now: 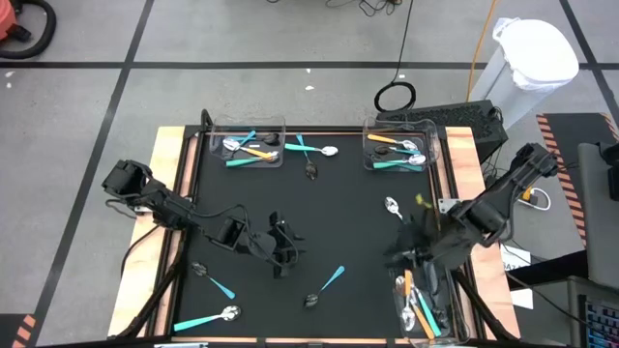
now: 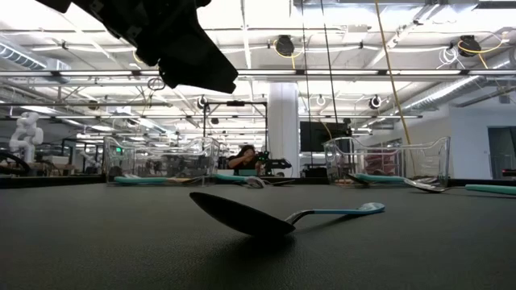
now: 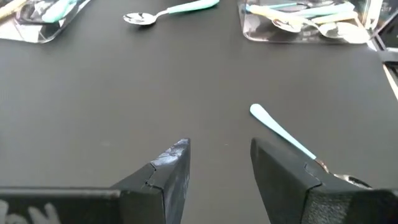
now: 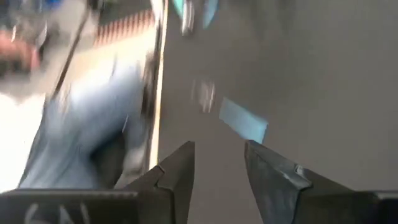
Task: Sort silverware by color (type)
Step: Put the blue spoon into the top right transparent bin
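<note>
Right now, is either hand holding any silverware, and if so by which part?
Nothing is held. The left hand is open over bare mat, and the right hand is open with nothing between its fingers.

Silverware lies flat and scattered across my table: teal-handled spoons near the front edge, more along the far edge.

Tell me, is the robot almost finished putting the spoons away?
About halfway. Spoons already lie in the far-left bin, the far-right bin and the near-right bin. The open left gripper and open right gripper hold nothing. Roughly seven loose spoons remain on the mat, such as the teal-handled one.
</note>
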